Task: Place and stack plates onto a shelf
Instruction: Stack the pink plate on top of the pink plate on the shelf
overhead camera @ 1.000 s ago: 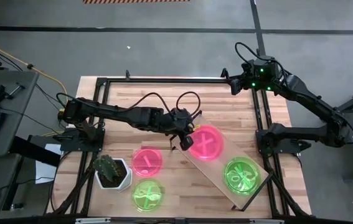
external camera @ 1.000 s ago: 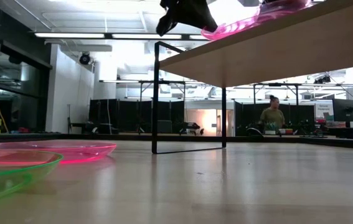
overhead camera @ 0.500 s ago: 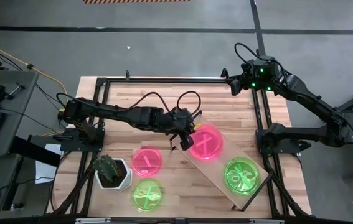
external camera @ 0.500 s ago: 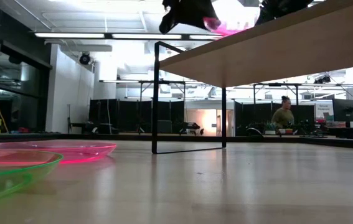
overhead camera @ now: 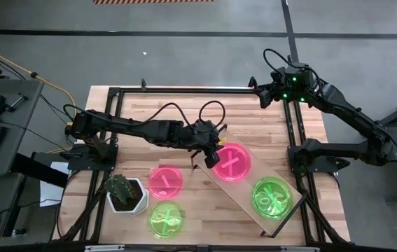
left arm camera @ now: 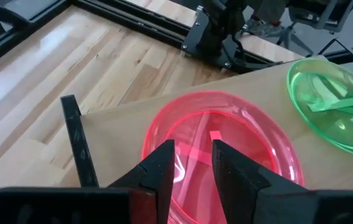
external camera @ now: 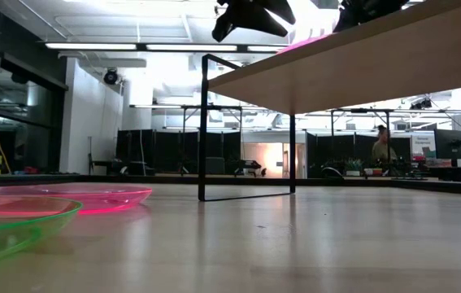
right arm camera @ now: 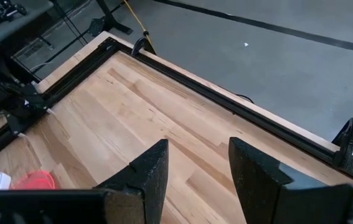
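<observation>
Two dark fingers (left arm camera: 164, 168) of the left jaws (overhead camera: 207, 151) stand parted, holding nothing, just over the near rim of a pink plate on the shelf (overhead camera: 229, 162); in the left wrist view the plate's crossed middle shows between and just beyond the fingertips. This plate lies flat on the shelf (overhead camera: 244, 190) close to the shelf's wire-frame end leg (left arm camera: 80, 146), translucent neon pink with a crossed mark at its centre. Farther along the shelf, toward its other end, lies a green plate on the shelf (overhead camera: 271, 197), also translucent, bearing crossed bars. Off the shelf, on the worktop (overhead camera: 149, 105) beside that same end leg, a second pink plate (overhead camera: 165, 181) with a single bar lies flat, and a second green plate (overhead camera: 165, 218) lies just past it, both near a white pot with a cactus (overhead camera: 124, 193). No readable writing shows on any plate. Well apart from the shelf, the right jaws (right arm camera: 195, 165) hang open and empty above the worktop's far corner
</observation>
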You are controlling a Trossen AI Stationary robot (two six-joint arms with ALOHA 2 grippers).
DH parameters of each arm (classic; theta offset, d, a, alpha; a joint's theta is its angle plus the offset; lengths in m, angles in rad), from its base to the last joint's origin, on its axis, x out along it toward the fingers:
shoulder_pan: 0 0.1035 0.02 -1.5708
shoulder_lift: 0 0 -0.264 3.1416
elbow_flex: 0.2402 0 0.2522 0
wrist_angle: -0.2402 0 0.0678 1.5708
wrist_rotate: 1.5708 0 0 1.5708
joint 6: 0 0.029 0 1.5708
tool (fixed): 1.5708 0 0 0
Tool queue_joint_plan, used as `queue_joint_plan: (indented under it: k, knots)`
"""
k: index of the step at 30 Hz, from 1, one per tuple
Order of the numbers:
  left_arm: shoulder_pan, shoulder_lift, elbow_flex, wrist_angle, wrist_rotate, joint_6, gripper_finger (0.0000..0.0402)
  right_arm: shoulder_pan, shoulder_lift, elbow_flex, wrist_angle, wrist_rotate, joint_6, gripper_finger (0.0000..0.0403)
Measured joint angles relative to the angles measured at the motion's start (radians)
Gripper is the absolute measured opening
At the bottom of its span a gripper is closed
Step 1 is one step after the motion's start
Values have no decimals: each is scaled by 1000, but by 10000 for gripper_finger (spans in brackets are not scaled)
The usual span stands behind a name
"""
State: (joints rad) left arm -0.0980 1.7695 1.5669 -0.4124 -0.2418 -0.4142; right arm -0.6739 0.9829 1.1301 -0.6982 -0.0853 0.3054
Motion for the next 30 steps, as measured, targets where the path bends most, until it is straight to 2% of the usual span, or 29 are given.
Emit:
queue_joint_plan:
  k: [6, 14, 16, 20, 22, 26, 30]
  knots:
    - [27, -27, 0, 17, 0, 34, 108, 0, 0, 0, 6, -30, -5, 151]
    - [73, -163, -1, -7, 32, 160, 108, 0, -4, 0, -13, -169, -35, 151]
    - [73, -212, -34, 21, 32, 187, 108, 2, -8, 0, -37, -198, -53, 151]
    - [73, -321, -217, 174, 27, 189, 108, 35, -19, 0, -80, -214, -63, 151]
    - [73, -387, -340, 313, 27, 177, 108, 66, -29, 0, -92, -215, -69, 151]
    - [79, -511, -573, 575, 29, 136, 108, 155, -53, 0, -99, -214, -90, 151]
    - [85, -589, -729, 764, 29, 135, 108, 264, -74, -8, -69, -200, -87, 151]
